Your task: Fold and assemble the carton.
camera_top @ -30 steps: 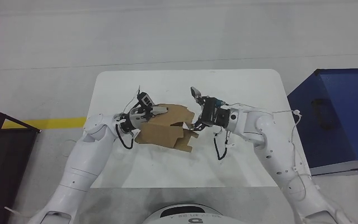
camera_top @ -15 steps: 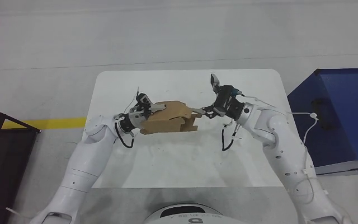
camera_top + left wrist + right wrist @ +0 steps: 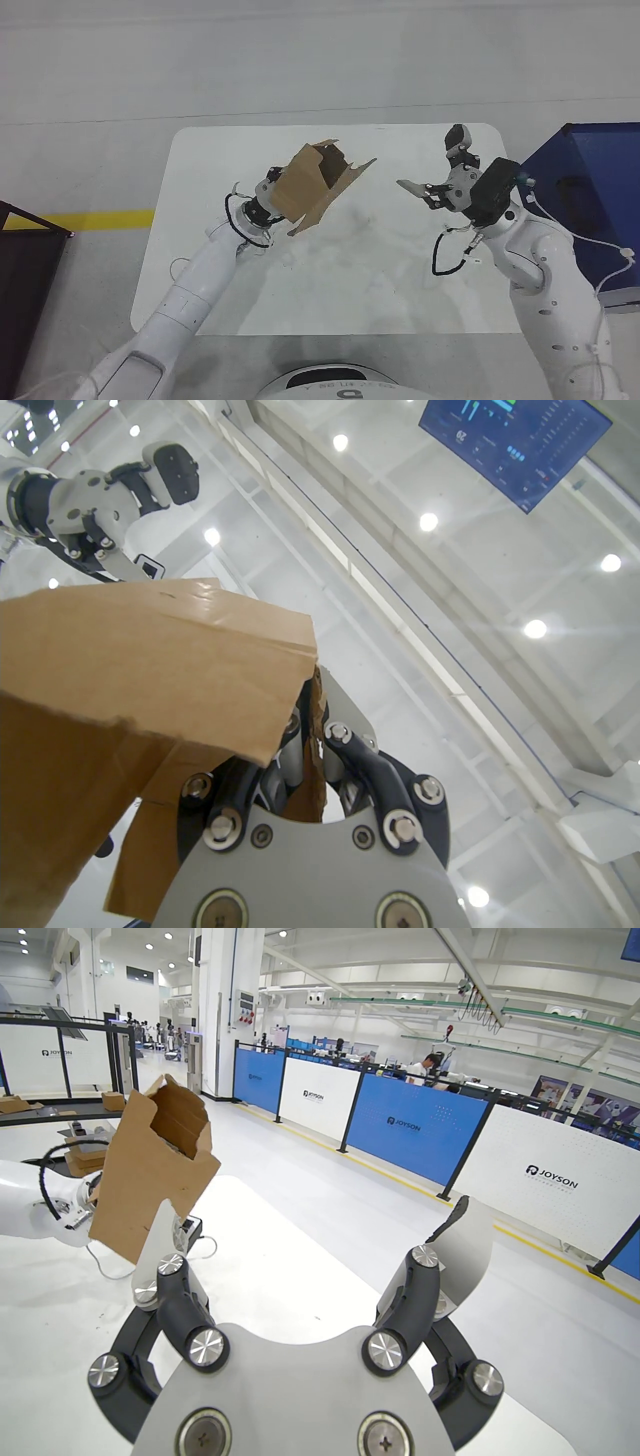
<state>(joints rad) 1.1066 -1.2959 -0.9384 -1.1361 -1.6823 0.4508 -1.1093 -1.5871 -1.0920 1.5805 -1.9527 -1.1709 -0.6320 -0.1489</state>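
Carton: brown cardboard carton (image 3: 318, 178), half-opened and tilted, raised above the white tabletop (image 3: 350, 290).
Left end effector (image 3: 307, 720): clamped on a carton edge.
Right end effector (image 3: 315, 1213): fingers spread, well apart from the carton.

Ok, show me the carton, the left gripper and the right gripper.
carton (image 3: 303, 182), top view, on its outer brown side panel.
left gripper (image 3: 311, 720), left wrist view, between the fingertips, shut on the carton's edge.
right gripper (image 3: 312, 1228), right wrist view, in the open gap between the fingertips.
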